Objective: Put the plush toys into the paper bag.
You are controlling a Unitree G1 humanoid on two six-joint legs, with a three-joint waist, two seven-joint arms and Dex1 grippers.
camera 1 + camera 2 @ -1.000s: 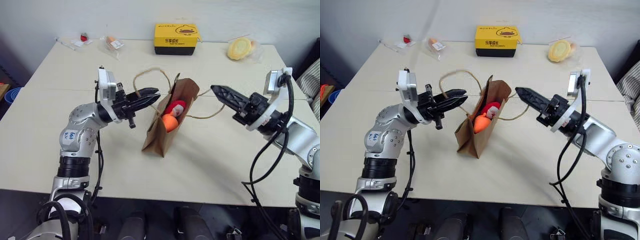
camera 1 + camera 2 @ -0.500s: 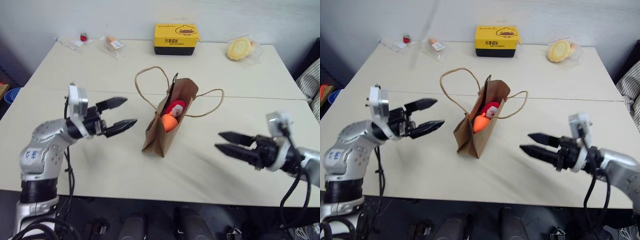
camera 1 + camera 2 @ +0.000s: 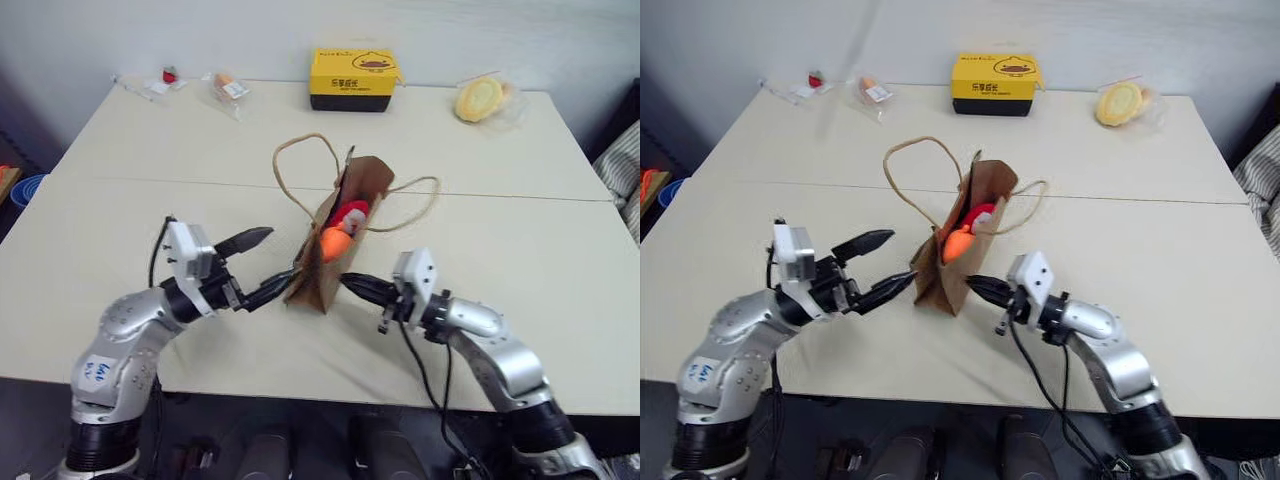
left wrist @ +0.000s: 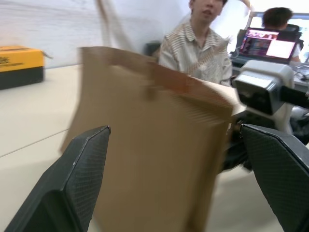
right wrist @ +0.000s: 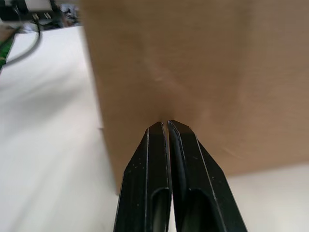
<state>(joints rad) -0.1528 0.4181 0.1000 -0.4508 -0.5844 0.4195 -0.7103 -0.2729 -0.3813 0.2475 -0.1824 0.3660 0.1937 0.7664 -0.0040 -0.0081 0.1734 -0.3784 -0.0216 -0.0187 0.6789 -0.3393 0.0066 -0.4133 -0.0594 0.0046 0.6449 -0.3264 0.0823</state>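
**Both toys bagged, two grippers crowd the bag's base**

Nearest the robot, the left gripper [image 3: 262, 267] stands with its two black fingers spread wide, one fingertip at the lower left corner of the brown kraft paper bag [image 3: 330, 272]; the left wrist view looks at the bag's flat side between those fingers. The right gripper [image 3: 352, 283] has its fingers pressed together on nothing, the tips against the bag's lower right wall.

The bag stands on the pale matte table [image 3: 500, 230], mouth open, leaning a little. Inside it sit the plush toys: the bright orange soft toy [image 3: 337, 242] low in the mouth, and the rounded red toy with a white patch [image 3: 351, 215] just above. The task looks essentially complete.

The risk is the bag itself: thin, creased paper, light and tall. A push from either side could tip it and spill the toys, and its twisted paper loop handles [image 3: 300, 160] could snag a finger.

Well beyond, at the far edge, rest a yellow-and-black cardboard box [image 3: 352, 77] and a pale yellow round item in glossy clear wrap [image 3: 479, 97].
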